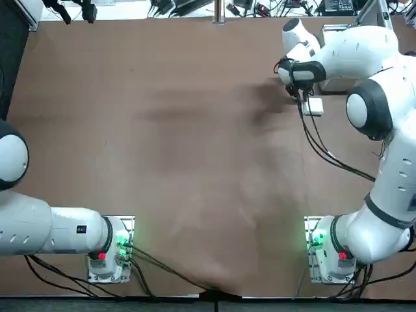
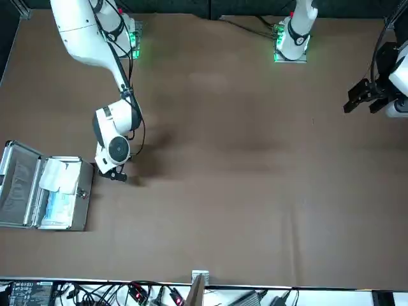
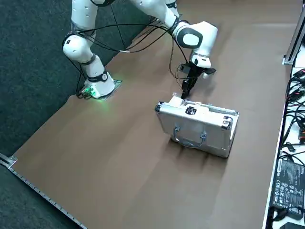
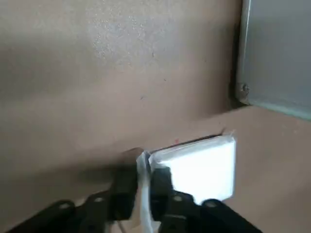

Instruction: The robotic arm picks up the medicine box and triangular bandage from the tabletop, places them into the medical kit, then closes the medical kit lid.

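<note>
Right end effector (image 4: 144, 189) is low over the surface (image 2: 255, 191), just beside the kit. In the wrist view it looks clamped on a thin edge of the white pack (image 4: 204, 170), one finger each side of the pale strip, with the broad face off to one side. Can't tell whether this is the medicine box or triangular bandage. An edge hold probably suits something this flat, as the fingers only need to span its thin side and the face stays free for laying it in. Can't tell whether it is lifted or touching the surface. Medical kit (image 2: 82, 201) is open near the arm, so the carry should be short; lid (image 2: 19, 182) stands swung out on the side away from the end effector, which leaves the approach from this side free. Inside are a soft white item (image 2: 60, 175) and a pale blue item (image 2: 57, 209), the white one partly over the blue; can't tell if either belongs to the task. Step in hand looks like securing the pack for transfer. Next: lift clear of the case wall, move over, lower, let go. Risks: pack could pivot or slip on such a small grip, or snag the rim. Closing the lid comes last, once everything sits low enough.
</note>
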### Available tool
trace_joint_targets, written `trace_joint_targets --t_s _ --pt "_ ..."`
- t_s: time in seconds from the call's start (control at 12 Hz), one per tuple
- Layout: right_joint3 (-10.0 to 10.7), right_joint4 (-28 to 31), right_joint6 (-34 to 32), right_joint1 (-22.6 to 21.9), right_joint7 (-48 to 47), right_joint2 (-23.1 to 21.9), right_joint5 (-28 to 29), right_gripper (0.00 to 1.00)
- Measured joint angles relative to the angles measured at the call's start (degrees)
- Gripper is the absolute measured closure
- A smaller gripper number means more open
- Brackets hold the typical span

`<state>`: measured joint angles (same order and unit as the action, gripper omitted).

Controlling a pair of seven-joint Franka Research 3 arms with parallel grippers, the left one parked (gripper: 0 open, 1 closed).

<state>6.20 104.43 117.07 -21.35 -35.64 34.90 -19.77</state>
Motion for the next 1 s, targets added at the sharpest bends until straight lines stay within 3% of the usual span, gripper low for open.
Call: trace_joint_targets --t_s 0.17,0.25,0.67,1.0 --pt "0.0 0.0 -1.0 0.0 0.0 0.0 -0.2 0.93" --pt "0.0 0.0 -1.3 -0.1 0.0 0.0 -0.2 0.98" --pt "0.0 -3.5 -4.4 -0.1 0.0 -0.5 -0.3 0.99" --pt "-0.3 -13.9 -16.3 -0.3 0.0 -2.9 -0.3 0.99"
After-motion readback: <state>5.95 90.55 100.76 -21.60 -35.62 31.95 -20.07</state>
